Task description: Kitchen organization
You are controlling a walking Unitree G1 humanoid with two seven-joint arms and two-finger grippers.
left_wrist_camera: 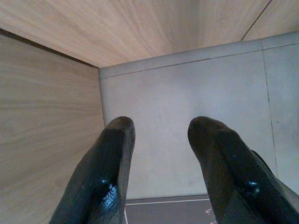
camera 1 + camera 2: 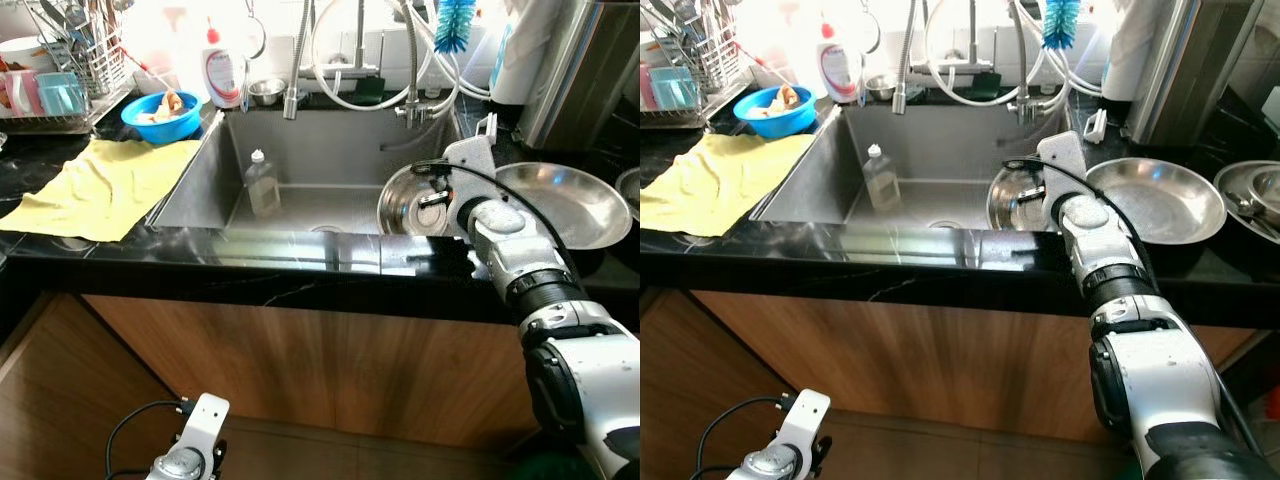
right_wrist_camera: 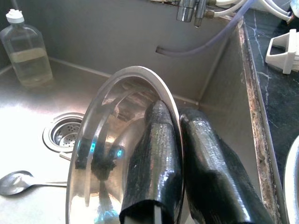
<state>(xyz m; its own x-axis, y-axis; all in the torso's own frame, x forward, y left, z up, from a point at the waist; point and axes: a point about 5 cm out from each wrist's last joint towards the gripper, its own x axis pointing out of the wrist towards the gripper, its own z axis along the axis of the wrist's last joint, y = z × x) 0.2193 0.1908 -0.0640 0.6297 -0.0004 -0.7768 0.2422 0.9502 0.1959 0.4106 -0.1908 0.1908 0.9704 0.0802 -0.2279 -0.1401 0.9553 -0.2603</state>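
Observation:
My right gripper (image 3: 178, 122) is shut on the rim of a steel bowl (image 3: 107, 154), one finger inside and one outside, holding it tilted over the right side of the sink (image 2: 300, 190). From the head the same bowl (image 2: 412, 208) sits just left of my right wrist. A larger steel bowl (image 2: 568, 200) rests on the black counter to the right. My left gripper (image 1: 161, 130) hangs low before the wooden cabinet, open with nothing between its fingers.
A clear bottle (image 2: 262, 183) stands in the sink, and a spoon (image 3: 18, 182) lies by the drain (image 3: 63, 133). A yellow cloth (image 2: 105, 185), blue bowl (image 2: 162, 115), dish rack (image 2: 60, 75) and soap bottle (image 2: 222, 70) are at left. Faucet hoses (image 2: 350, 60) hang over the basin.

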